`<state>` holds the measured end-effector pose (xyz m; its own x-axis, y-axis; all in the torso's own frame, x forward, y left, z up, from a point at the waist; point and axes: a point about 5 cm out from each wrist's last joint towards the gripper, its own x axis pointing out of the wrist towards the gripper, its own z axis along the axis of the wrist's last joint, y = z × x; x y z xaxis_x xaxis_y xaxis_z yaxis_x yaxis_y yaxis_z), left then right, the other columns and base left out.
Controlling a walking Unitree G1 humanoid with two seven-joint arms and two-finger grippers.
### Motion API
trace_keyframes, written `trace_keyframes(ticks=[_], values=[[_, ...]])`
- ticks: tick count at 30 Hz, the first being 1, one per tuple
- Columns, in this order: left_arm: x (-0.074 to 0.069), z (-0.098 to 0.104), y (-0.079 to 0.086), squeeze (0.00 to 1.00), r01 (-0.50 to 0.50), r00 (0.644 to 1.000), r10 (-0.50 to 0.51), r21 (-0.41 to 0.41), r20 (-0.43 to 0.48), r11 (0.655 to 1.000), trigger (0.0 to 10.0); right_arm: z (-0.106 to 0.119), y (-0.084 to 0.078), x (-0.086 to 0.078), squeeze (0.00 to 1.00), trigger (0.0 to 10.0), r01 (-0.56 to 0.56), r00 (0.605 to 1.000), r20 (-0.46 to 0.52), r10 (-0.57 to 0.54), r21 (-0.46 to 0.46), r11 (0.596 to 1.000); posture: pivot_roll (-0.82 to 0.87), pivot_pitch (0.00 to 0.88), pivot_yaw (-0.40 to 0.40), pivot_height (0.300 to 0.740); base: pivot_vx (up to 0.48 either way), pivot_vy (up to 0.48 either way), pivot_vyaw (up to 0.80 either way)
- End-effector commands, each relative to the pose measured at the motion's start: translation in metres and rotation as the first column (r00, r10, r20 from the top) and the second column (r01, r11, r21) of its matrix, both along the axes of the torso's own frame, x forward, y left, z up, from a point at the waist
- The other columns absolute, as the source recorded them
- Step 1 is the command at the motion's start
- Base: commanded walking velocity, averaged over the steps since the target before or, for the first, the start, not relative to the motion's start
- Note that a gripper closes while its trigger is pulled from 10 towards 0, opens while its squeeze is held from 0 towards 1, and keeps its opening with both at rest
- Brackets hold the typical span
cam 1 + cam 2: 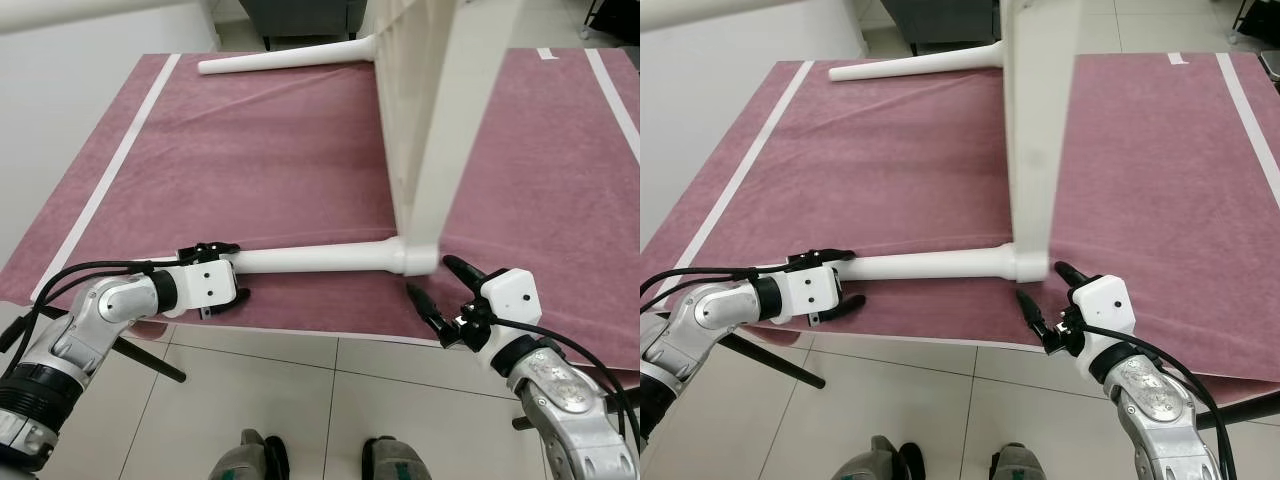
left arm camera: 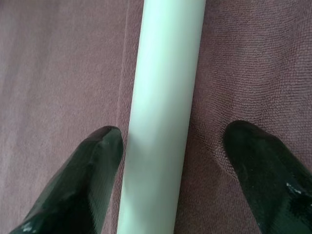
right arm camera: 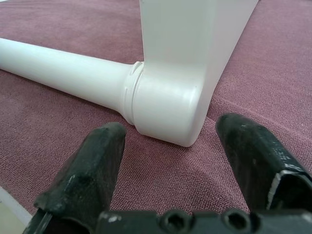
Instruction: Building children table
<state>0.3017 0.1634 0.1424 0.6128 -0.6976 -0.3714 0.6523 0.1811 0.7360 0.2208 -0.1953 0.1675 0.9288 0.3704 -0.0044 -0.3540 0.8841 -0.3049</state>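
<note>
Table frame [image 1: 425, 120]: white, standing on its edge on the maroon cloth [image 1: 250, 160], its corner resting near the front hem.
Near leg [image 1: 315, 259]: lying flat along the cloth, joined to that corner.
Far leg [image 1: 285, 57]: lying at the cloth's back edge.
Left end effector [image 1: 222, 275]: released, fingers straddling the near leg's free end, not clamping it.
Right end effector [image 1: 432, 285]: released, fingers spread just before the frame's corner, touching nothing.

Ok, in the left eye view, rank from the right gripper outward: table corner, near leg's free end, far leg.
1. Table corner, just ahead of the right gripper.
2. Near leg's free end, across at the left gripper.
3. Far leg, at the mat's far edge.
</note>
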Motion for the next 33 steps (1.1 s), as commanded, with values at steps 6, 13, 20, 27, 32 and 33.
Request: trace_keyframes(ticks=[6, 13, 20, 27, 32, 33], values=[[-0.015, 0.009, -0.01, 1.0, 0.032, 0.999, -0.036, -0.157, -0.021, 0.987, 10.0, -0.005, -0.001, -0.002, 0.0, 10.0, 0.014, 1.0, -0.008, -0.014, -0.001, 1.0, -0.12, 0.132, 0.129, 0.74, 0.0, 0.0, 0.0], [-0.018, 0.032, -0.024, 0.0, 0.088, 0.996, -0.077, -0.271, 0.051, 0.958, 10.0, -0.008, 0.001, 0.001, 0.0, 10.0, 0.026, 1.0, -0.014, -0.026, 0.013, 1.0, -0.11, 0.129, 0.125, 0.74, 0.0, 0.0, 0.0], [-0.012, 0.066, -0.048, 0.0, 0.127, 0.951, -0.034, -0.29, 0.307, 0.949, 10.0, -0.012, 0.0, 0.009, 0.0, 10.0, 0.066, 0.998, -0.019, -0.065, 0.055, 0.996, -0.1, 0.12, 0.118, 0.74, 0.0, 0.0, 0.0], [0.004, 0.091, -0.064, 0.0, 0.113, 0.857, 0.051, -0.285, 0.512, 0.952, 10.0, -0.02, 0.005, 0.002, 0.0, 10.0, 0.039, 0.996, -0.081, -0.026, 0.16, 0.986, -0.11, 0.113, 0.117, 0.74, 0.0, 0.0, 0.0], [0.004, 0.122, -0.078, 0.0, 0.194, 0.742, 0.065, -0.306, 0.667, 0.932, 10.0, -0.022, 0.002, -0.014, 0.0, 10.0, -0.018, 0.987, -0.149, 0.056, 0.24, 0.97, -0.12, 0.111, 0.115, 0.74, 0.0, 0.0, 0.0], [0.003, 0.129, -0.081, 0.0, 0.217, 0.712, 0.062, -0.303, 0.699, 0.928, 10.0, -0.022, 0.001, -0.017, 0.0, 10.0, -0.029, 0.985, -0.158, 0.071, 0.251, 0.968, -0.12, 0.111, 0.115, 0.74, 0.0, 0.0, 0.0]])
